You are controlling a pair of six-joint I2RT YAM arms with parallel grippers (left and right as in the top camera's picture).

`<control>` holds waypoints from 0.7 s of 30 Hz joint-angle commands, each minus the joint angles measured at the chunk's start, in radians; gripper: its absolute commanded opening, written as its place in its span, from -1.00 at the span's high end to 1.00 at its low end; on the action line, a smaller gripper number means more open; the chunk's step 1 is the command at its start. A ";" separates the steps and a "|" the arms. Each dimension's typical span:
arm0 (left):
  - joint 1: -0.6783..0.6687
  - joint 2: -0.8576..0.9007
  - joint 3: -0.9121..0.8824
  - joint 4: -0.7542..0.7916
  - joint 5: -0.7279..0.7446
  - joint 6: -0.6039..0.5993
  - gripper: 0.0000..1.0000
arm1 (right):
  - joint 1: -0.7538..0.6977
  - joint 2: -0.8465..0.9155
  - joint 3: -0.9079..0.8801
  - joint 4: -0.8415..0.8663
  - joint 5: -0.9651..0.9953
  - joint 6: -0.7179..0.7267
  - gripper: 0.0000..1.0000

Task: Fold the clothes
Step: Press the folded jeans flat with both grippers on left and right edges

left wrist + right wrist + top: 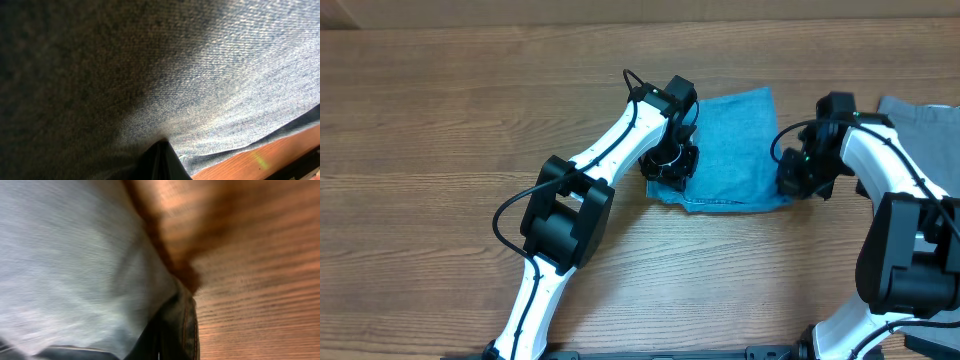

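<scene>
The light blue denim jeans (735, 150) lay folded into a compact rectangle, upper right of centre in the overhead view. The left gripper (668, 168) sat closed at their left edge. The right gripper (798, 180) sat closed at their right edge.

The jeans (735, 150) were light blue denim (a fine diagonal weave up close), the bench (440, 120) warm brown with streaky grain, the left arm (608, 142) white and black.

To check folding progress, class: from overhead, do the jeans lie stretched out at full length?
No, the jeans sit as one compact folded block of blue denim.
</scene>
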 commanded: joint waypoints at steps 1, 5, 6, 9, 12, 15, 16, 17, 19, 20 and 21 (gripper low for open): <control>0.031 0.065 -0.009 0.016 -0.130 0.019 0.92 | -0.002 -0.001 -0.096 0.039 0.056 0.067 0.92; 0.035 0.065 -0.009 0.022 -0.130 0.019 0.92 | -0.002 -0.001 -0.194 0.170 0.092 0.139 0.92; 0.036 0.065 -0.009 0.026 -0.130 0.019 0.92 | -0.002 -0.001 -0.212 0.209 0.086 0.139 0.92; 0.039 0.065 -0.009 0.039 -0.130 0.019 0.92 | -0.002 0.000 -0.227 0.258 0.061 0.138 0.92; 0.040 0.064 0.000 0.050 -0.127 0.019 0.92 | -0.002 -0.001 -0.217 0.267 0.031 0.136 0.92; 0.042 0.056 0.055 0.036 -0.124 0.019 0.92 | -0.002 -0.002 -0.165 0.213 0.021 0.121 0.92; 0.043 0.047 0.095 0.025 -0.117 0.019 0.92 | -0.002 -0.003 -0.133 0.183 0.021 0.118 0.92; 0.043 0.039 0.124 0.017 -0.110 0.019 0.92 | -0.002 -0.005 -0.092 0.144 0.021 0.118 0.92; 0.043 0.004 0.254 -0.018 -0.078 0.020 0.92 | -0.002 -0.013 0.034 0.033 0.021 0.114 0.92; 0.043 -0.011 0.303 -0.034 -0.075 0.020 0.92 | -0.002 -0.017 0.087 -0.008 0.022 0.114 0.92; 0.043 -0.027 0.351 -0.050 -0.076 0.021 0.92 | -0.002 -0.020 0.134 -0.044 0.021 0.114 0.92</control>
